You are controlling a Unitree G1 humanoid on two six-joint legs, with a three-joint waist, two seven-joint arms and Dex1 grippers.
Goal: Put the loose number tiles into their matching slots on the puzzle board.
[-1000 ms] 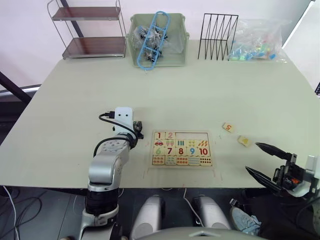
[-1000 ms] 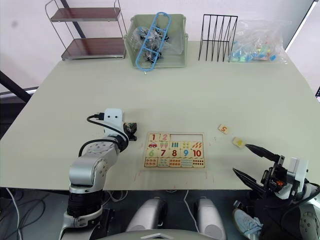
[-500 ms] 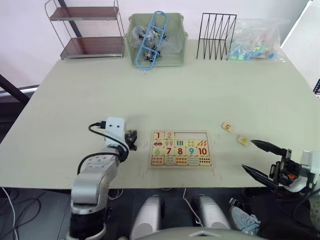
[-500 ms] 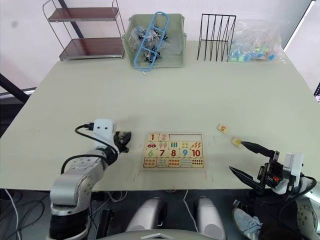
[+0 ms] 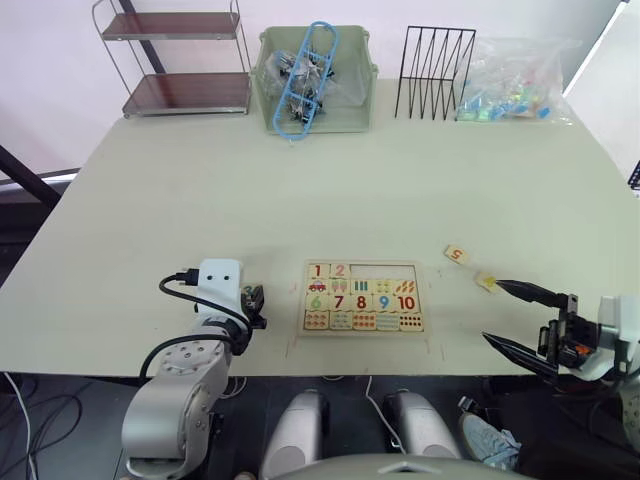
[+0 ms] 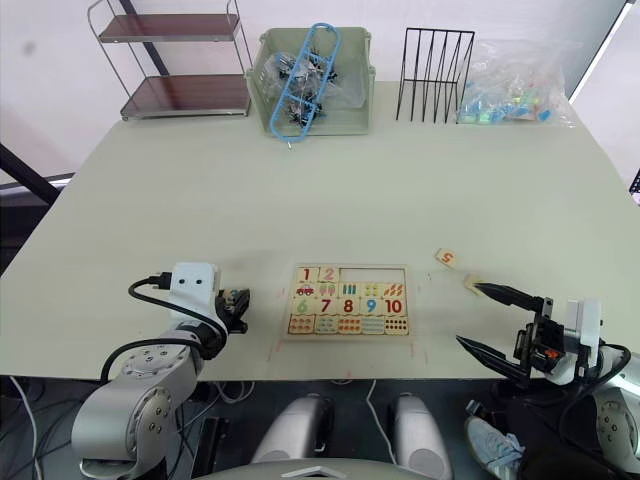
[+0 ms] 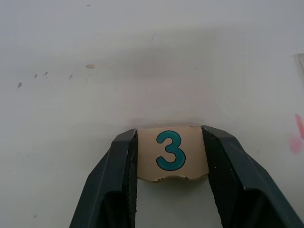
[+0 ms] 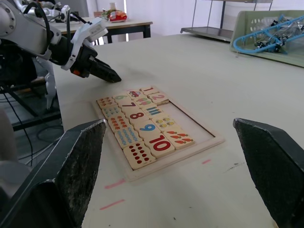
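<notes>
Left hand (image 7: 171, 156) clamped on tile 3 (image 7: 172, 153), left of the puzzle board (image 5: 363, 297); right hand (image 5: 518, 317) open.

This looks like a robotics lab or test room set up for handling trials, not a home. A broad pale worktable (image 5: 400, 180) spans most of the frame, with sorted props lined along its far edge: a two-tier metal shelf (image 5: 178, 60) at upper left, a green bin (image 5: 355, 100) of clips and blue hangers at top centre, a black wire rack (image 5: 433, 60) and a clear bag of small coloured pieces (image 5: 512, 82) at upper right. Pink marks (image 8: 116, 194) drawn on the tabletop frame the puzzle board (image 5: 363, 297) (placement guides, by the look). Loose cables (image 5: 30, 400) trail over the floor at lower left. The right wrist view shows another table (image 8: 118, 23) behind.
</notes>
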